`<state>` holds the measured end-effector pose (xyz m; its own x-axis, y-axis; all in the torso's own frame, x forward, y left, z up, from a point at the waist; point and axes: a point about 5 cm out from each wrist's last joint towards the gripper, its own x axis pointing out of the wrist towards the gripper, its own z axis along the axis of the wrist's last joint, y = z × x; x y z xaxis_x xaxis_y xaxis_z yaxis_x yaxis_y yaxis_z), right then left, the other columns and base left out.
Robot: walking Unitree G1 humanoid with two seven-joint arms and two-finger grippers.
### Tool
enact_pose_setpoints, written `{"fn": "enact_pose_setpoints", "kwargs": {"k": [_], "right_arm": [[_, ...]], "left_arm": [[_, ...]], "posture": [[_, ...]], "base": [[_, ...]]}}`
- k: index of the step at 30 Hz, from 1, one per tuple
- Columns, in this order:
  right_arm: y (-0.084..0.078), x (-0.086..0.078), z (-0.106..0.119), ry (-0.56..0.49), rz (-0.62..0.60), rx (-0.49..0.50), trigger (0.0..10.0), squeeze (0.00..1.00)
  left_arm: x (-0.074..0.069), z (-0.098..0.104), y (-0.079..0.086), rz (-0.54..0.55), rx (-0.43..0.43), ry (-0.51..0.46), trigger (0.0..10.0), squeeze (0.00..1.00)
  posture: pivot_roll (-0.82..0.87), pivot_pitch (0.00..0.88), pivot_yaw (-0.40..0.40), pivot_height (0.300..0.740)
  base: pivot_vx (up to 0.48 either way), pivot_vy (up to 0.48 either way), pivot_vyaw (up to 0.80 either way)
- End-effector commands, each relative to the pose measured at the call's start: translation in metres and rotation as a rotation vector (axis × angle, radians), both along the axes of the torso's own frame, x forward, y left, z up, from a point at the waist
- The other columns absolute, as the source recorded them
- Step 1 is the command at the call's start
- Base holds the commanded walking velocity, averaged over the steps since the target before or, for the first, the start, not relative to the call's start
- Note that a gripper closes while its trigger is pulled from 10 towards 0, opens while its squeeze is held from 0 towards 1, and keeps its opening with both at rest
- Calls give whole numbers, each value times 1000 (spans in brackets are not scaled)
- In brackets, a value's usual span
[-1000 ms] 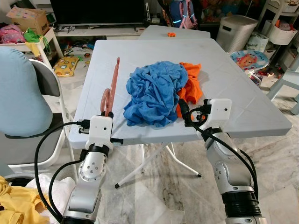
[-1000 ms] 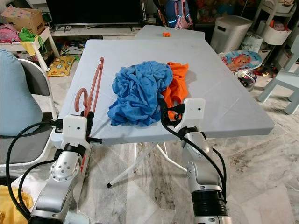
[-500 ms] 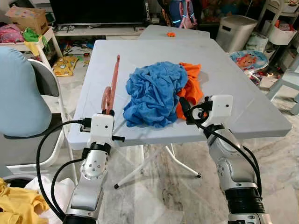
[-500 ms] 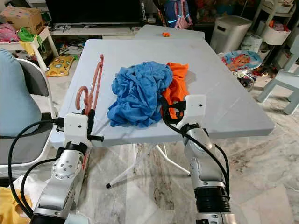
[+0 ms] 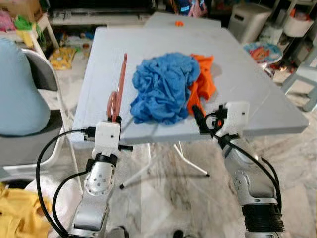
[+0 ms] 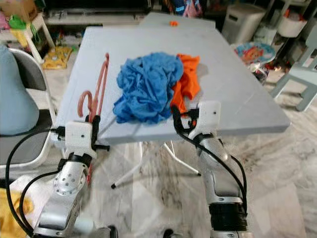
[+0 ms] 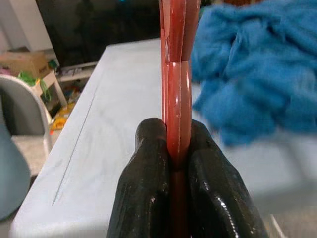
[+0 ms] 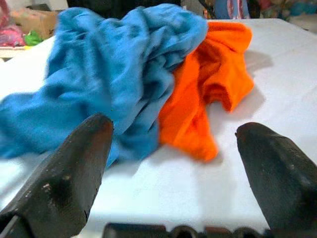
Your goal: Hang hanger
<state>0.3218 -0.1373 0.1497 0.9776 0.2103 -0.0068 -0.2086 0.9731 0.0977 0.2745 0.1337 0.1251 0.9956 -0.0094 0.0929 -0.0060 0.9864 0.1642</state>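
- The left tool stays clamped on the pink hanger, which is held upright near the desk edge.
- The right tool stays spread apart near the blue cloth.
- The camera and both tools have shifted; hanging hasn't begun.

The blue cloth hides part of the orange cloth; both eye views are blurred.
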Motion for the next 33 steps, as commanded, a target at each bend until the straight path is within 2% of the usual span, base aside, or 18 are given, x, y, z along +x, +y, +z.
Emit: {"fn": "enact_pose_setpoints", "kwargs": {"k": [1, 6, 15, 23, 33], "right_arm": [[-2, -3, 5, -14, -1, -4, 10000, 0], [0, -5, 6, -9, 7, -4, 10000, 0], [-6, -7, 4, 4, -9, -17, 10000, 0], [-8, -9, 3, 10, -6, -40, 10000, 0], [-7, -8, 2, 13, 4, -71, 10000, 0]], "left_arm": [[-2, -6, -1, -6, 2, 42, 10000, 0], [0, -4, 0, -1, 0, 38, 10000, 0], [-1, -5, -2, -15, 3, 46, 10000, 0], [-1, -5, -5, -46, 0, 61, 10000, 0], [-7, -15, -14, -118, -20, 123, 10000, 0]], "posture": [[33, 139, -64, 740], [31, 141, -66, 740], [22, 159, -64, 740], [22, 168, -67, 740], [23, 174, -71, 740]], "base": [[-368, 0, 0], [-328, 0, 0], [-273, 0, 0], [0, 0, 0], [0, 0, 0]]}}
